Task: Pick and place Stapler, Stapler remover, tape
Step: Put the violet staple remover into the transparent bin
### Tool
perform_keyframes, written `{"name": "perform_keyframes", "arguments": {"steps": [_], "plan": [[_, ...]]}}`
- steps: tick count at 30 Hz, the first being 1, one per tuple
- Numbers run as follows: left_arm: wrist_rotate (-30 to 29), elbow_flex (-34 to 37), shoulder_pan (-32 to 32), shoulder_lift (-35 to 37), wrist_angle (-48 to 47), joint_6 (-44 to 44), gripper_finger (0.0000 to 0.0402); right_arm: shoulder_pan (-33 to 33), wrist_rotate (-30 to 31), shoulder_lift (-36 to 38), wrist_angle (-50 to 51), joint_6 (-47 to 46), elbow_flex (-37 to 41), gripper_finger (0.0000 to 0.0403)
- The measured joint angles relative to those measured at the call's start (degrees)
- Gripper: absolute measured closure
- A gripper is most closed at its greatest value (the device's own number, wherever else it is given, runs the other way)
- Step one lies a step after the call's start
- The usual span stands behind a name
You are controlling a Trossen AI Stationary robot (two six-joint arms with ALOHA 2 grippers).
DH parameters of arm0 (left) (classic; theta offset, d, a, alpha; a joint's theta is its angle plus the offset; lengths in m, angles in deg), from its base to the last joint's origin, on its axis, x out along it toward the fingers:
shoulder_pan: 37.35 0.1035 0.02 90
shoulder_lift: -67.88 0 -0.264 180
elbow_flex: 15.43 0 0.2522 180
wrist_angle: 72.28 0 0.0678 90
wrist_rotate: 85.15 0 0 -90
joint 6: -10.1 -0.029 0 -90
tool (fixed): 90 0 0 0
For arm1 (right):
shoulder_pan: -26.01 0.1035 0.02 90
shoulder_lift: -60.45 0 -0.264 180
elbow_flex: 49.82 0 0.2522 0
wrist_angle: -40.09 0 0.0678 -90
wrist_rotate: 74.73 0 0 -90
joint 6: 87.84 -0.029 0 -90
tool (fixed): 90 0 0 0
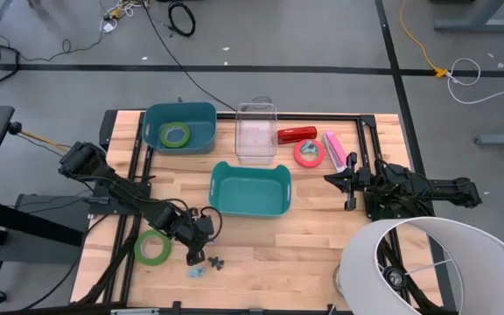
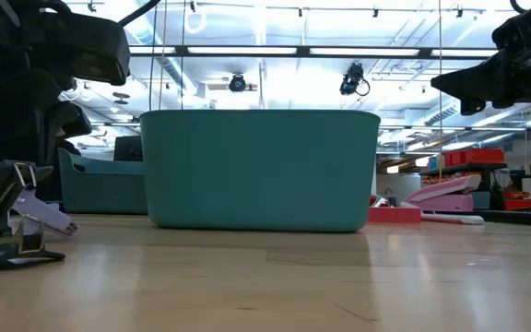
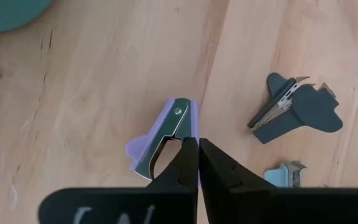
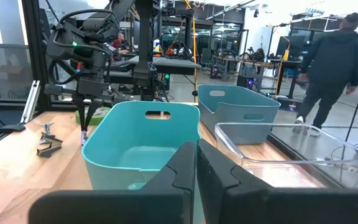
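Staple removers, four: one lilac staple remover (image 3: 166, 138) lying on the table (image 1: 322, 236) near its front edge, with the left claw (image 3: 197, 163) closed on its rear end, fingers pressed together with barely a gap; whether the pinch is firm enough to lift cannot be told. One dark staple remover (image 3: 294, 109) and one pale blue staple remover (image 3: 286, 174) lie loose just beside it, untouched; another pale blue-grey one lies inside the pinkish-red tape roll. Tape, three rolls: green tape roll (image 1: 175, 135) already inside the blue-grey bin (image 1: 153, 117) at the rear left; second green tape roll (image 1: 152, 248) flat on the table beside the left arm, not yet placed; pinkish-red tape roll (image 1: 309, 153) flat on the table right of the clear bin (image 1: 256, 111), not yet placed. Staplers, two: red stapler (image 1: 297, 134) and pink stapler (image 1: 334, 150), both on the table near the red roll, not yet placed. Receptacles: teal bin (image 1: 220, 177) at the centre and the clear bin both appear empty. Right claw (image 1: 332, 180): fingers shut, nothing held, parked above the table to the right of the teal bin. Progress, by judgement: one item of nine binned, one remover in hand, seven pieces outstanding; task at an early stage.
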Motion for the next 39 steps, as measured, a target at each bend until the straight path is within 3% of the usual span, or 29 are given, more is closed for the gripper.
{"name": "perform_keyframes", "arguments": {"steps": [13,21,29,39], "plan": [[1.82,-8.34,0.02,-0.01,-6.83,-3.80,0.0400,0.00,0.01,-0.02,0.00,0.00,0.00,0.0385],[0.96,-17.14,1.16,-0.02,-9.30,-8.45,0.0401,0.00,0.00,-0.02,0.00,0.00,0.01,0.0385],[-0.57,-24.26,7.15,-0.02,-10.78,-16.77,0.0401,0.01,0.01,-0.02,0.00,0.00,0.00,0.0385],[0.19,-26.75,18.48,-0.02,-10.78,-26.14,0.0401,0.01,-0.01,-0.01,0.00,0.00,0.01,0.0385]]}}
